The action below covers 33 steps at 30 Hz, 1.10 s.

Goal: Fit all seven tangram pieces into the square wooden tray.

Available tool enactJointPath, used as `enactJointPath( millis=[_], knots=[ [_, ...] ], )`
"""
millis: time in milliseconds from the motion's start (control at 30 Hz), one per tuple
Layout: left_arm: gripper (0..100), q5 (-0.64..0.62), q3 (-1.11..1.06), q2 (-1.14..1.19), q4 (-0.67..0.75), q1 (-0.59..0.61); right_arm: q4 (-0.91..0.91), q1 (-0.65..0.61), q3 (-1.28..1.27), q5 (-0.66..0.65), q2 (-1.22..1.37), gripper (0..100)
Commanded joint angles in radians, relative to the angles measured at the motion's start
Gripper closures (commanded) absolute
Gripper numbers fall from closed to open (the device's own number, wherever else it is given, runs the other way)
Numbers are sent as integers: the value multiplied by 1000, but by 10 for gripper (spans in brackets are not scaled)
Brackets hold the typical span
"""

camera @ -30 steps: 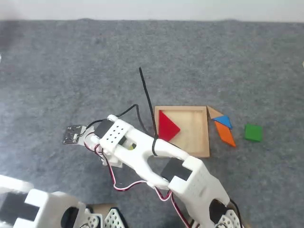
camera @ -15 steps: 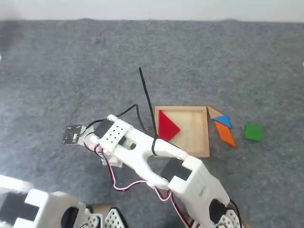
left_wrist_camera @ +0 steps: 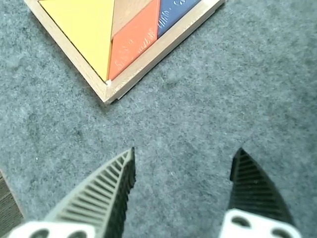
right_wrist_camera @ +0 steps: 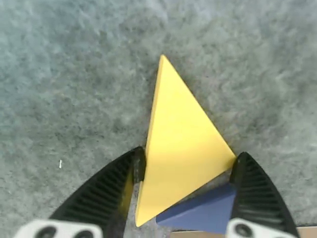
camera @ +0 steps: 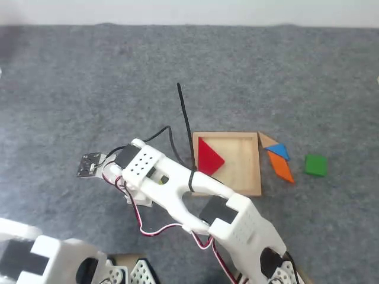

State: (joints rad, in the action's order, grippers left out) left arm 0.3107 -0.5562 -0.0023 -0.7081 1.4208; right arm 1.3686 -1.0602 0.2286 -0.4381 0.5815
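The square wooden tray [camera: 244,168] lies right of centre and holds a red triangle [camera: 208,157] in its left part. Just right of it lie a tan triangle [camera: 267,140], a blue triangle [camera: 279,151], an orange parallelogram [camera: 280,167] and a green square [camera: 315,165]. The right arm [camera: 177,192] stretches left of the tray. My right gripper [right_wrist_camera: 190,154] is shut on a yellow triangle [right_wrist_camera: 181,144], a finger on each side, with a blue piece [right_wrist_camera: 198,213] beside it. My left gripper [left_wrist_camera: 185,151] hangs open over bare felt.
In the left wrist view, a corner of a second wooden frame [left_wrist_camera: 106,91] holds yellow [left_wrist_camera: 84,25], orange [left_wrist_camera: 133,44] and blue [left_wrist_camera: 176,12] pieces. A black cable [camera: 185,127] rises by the tray's left edge. Grey felt [camera: 89,89] covers the table.
The right arm's wrist end has shifted slightly left and away from the table's front edge. The tray and the loose pieces have not moved.
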Motion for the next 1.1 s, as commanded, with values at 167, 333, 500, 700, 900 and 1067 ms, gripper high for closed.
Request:
enactJointPath(
  millis=[167, 333, 500, 700, 900, 1067],
  knots=[
    [692, 9, 8, -6, -8, 5, 5, 13, 52, -9, -7, 731],
    [692, 9, 8, -6, -9, 5, -1, 12, 52, -46, 28, 674],
    [692, 9, 8, -6, -9, 5, 13, 7, 52, -37, 27, 778],
    [692, 9, 8, -6, -9, 5, 5, 7, 52, -35, 30, 889],
    [692, 9, 8, -6, -9, 5, 4, 5, 57, 14, 24, 890],
    [692, 9, 8, -6, -9, 5, 41, 8, 97, 14, 24, 890]
  ],
)
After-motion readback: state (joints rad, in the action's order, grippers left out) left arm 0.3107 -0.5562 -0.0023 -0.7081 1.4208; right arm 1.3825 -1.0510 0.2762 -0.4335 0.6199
